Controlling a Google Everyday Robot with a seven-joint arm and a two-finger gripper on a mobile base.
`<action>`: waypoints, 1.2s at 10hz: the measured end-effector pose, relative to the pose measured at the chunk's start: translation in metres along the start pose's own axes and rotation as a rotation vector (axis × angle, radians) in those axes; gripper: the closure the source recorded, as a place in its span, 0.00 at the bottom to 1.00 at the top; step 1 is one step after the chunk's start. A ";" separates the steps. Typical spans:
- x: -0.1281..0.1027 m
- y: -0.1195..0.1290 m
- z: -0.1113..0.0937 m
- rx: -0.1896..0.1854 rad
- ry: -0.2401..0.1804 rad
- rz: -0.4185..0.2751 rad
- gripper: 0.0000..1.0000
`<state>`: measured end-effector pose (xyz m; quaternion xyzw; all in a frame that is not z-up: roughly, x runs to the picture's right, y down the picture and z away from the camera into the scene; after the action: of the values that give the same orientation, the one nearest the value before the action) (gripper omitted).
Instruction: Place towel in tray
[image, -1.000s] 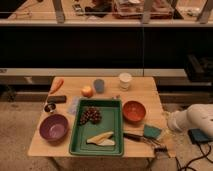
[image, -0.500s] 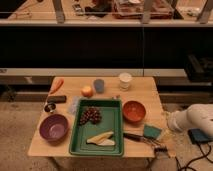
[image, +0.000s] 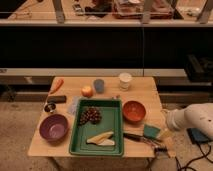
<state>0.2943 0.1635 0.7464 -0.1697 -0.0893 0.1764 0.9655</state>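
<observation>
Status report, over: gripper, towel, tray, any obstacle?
Gripper open, at table's near right corner. Towel on table, beside tray's far left corner. Tray holds grapes, yellow wedges; room left.

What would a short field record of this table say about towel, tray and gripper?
target: large green rectangular plastic tray, holding dark grapes and pale yellow wedges
to move: small pale blue-grey cloth towel, on the wooden table beside the tray's far-left corner, outside it
gripper: low by the table's front-right corner, near the teal sponge, jaws open, empty
</observation>
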 end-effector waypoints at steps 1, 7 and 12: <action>-0.012 -0.013 -0.006 0.033 0.003 -0.050 0.20; -0.161 -0.070 -0.065 0.203 -0.074 -0.736 0.20; -0.219 -0.067 -0.074 0.220 -0.143 -0.981 0.20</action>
<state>0.1299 0.0018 0.6773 0.0074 -0.2054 -0.2781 0.9383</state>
